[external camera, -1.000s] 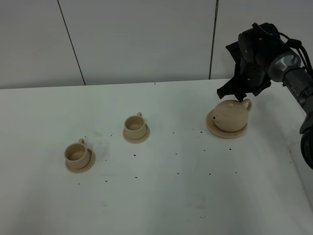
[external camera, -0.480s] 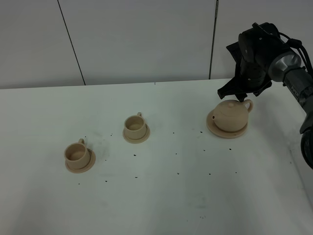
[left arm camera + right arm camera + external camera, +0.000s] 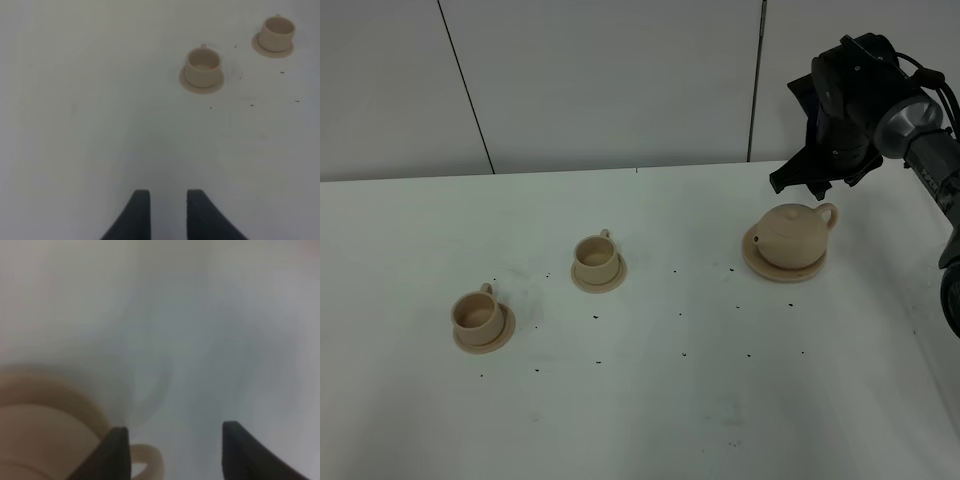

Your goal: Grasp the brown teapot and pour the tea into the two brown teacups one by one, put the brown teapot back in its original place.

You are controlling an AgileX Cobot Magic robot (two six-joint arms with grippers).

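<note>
One pot, no grip yet

One brown teapot (image 3: 788, 236) sits on its saucer (image 3: 770, 273) at centre right. Our right gripper (image 3: 175, 427) hovers above, wide open and empty, beside the handle (image 3: 161, 464). Closing off-centre, we risk tipping it.

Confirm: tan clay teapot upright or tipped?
Upright. The squat tan clay teapot sits level on its wide flat tan saucer, with the knobbed lid on top.

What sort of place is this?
Likely a robot test lab, not a tearoom: a white table, plain wall panels, and a black robot arm above the brown teapot.
</note>
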